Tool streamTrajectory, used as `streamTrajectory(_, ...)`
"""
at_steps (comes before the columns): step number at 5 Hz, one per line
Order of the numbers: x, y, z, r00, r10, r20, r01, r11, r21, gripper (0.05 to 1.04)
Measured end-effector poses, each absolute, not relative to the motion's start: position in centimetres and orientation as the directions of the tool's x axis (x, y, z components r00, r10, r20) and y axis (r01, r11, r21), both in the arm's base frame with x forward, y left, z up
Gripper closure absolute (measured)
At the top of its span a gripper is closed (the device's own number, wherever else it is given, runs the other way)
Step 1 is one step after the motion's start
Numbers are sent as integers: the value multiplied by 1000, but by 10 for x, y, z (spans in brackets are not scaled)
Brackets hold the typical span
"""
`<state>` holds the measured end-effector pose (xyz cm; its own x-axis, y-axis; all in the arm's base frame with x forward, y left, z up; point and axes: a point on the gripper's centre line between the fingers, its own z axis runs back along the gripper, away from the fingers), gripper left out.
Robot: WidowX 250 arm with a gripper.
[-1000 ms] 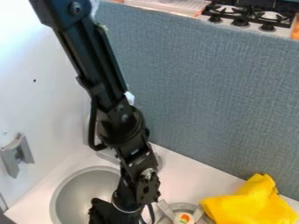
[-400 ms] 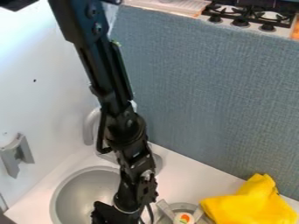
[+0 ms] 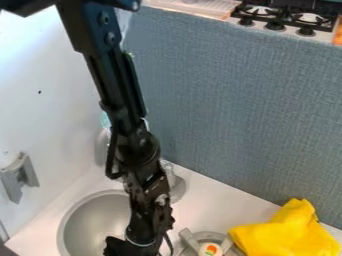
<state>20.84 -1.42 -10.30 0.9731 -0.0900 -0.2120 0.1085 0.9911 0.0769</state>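
The gripper (image 3: 123, 247) hangs low by the sink (image 3: 93, 225); I cannot tell whether it is wide, narrow or holding anything. Beside it, grey arms (image 3: 190, 241) flank a white piece (image 3: 210, 251), perhaps steadying it; farther out, a yellow cloth (image 3: 287, 234) lies bunched, seemingly set aside.

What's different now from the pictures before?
The robot arm moved. Its upper part has swung to the right side of where it first was in the picture, and its lower part has slid a little to the left. The yellow cloth, the sink bowl and the stove stayed put.
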Motion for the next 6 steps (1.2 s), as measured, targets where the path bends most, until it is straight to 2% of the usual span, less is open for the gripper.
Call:
streamTrajectory(1, 215, -28, -76, 987, -87, -138, 98, 993, 73, 502)
streamTrajectory(2, 215, -59, -46, 990, -112, -88, 121, 988, 97, 511)
streamTrajectory(3, 215, -105, -28, 969, -236, -67, 241, 966, 88, 511)
streamTrajectory(4, 214, -158, -32, 928, -363, -79, 367, 929, 45, 511)
streamTrajectory(6, 215, -191, -74, 888, -410, -205, 427, 904, 40, 511)
